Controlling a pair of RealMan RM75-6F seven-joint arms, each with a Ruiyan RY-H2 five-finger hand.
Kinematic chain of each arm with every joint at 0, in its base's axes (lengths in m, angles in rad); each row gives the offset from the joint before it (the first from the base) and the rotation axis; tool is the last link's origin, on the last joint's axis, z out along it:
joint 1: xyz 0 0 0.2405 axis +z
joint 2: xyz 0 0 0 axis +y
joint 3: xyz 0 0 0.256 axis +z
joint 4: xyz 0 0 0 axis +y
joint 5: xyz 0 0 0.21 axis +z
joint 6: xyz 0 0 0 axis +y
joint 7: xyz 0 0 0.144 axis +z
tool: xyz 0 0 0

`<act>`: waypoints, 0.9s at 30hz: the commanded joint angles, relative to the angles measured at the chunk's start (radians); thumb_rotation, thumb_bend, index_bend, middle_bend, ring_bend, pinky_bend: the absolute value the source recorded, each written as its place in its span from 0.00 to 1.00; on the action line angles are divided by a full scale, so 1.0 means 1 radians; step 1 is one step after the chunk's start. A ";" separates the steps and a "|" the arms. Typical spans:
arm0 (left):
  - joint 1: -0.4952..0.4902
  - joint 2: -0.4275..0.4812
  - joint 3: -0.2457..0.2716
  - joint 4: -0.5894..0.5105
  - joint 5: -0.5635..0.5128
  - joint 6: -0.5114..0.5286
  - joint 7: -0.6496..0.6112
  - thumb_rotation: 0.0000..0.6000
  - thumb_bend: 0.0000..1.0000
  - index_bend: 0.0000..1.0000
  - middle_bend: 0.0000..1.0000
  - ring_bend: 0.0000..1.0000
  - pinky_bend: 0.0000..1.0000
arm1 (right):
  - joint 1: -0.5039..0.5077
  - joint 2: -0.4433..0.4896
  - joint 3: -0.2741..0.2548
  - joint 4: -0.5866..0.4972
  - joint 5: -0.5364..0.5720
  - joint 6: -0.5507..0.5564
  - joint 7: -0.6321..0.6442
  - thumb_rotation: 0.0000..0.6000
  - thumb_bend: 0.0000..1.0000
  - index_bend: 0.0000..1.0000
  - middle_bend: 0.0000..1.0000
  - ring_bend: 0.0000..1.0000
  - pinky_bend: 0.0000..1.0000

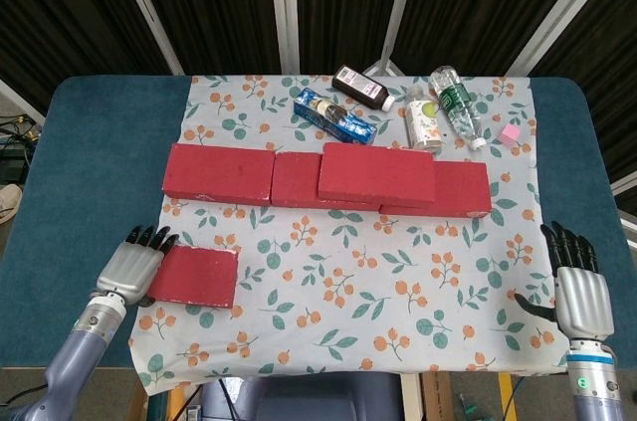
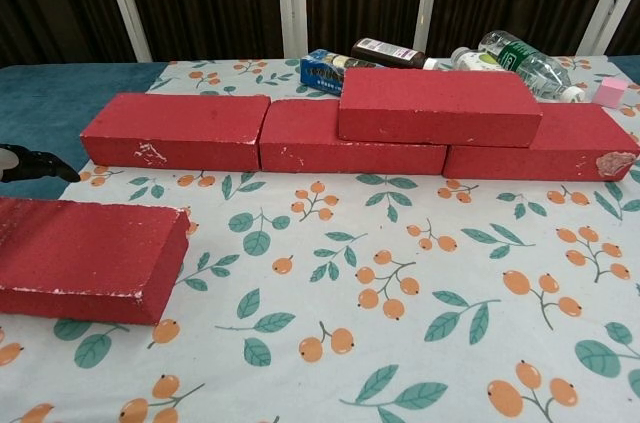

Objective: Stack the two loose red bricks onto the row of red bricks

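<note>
I see matt, rough red bricks [image 2: 175, 129] w/ chipped edges on a printed cloth [image 2: 420, 283]; bottles [image 1: 458, 103] upper right look clear glossy plastic.

Loose brick [image 1: 194, 276] before brick row [image 1: 224, 173]
</note>
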 commanded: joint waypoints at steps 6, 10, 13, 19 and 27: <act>0.006 -0.011 0.021 0.008 0.024 0.023 -0.016 1.00 0.00 0.00 0.00 0.00 0.03 | -0.008 0.000 0.010 -0.008 -0.001 -0.007 0.002 1.00 0.00 0.00 0.00 0.00 0.00; 0.010 -0.014 0.036 0.017 0.032 0.026 -0.022 1.00 0.00 0.00 0.00 0.00 0.03 | -0.011 0.000 0.018 -0.008 0.003 -0.012 0.005 1.00 0.00 0.00 0.00 0.00 0.00; 0.009 -0.017 0.044 0.023 0.032 0.023 -0.023 1.00 0.00 0.00 0.00 0.00 0.03 | -0.012 0.001 0.023 -0.010 0.007 -0.018 0.006 1.00 0.00 0.00 0.00 0.00 0.00; 0.000 -0.034 0.041 0.044 0.025 0.027 -0.021 1.00 0.00 0.00 0.00 0.00 0.03 | -0.016 0.000 0.031 -0.009 0.005 -0.022 0.006 1.00 0.00 0.00 0.00 0.00 0.00; -0.011 -0.059 0.040 0.061 0.011 0.032 -0.011 1.00 0.00 0.00 0.00 0.00 0.03 | -0.020 0.001 0.040 -0.010 0.007 -0.031 0.011 1.00 0.00 0.00 0.00 0.00 0.00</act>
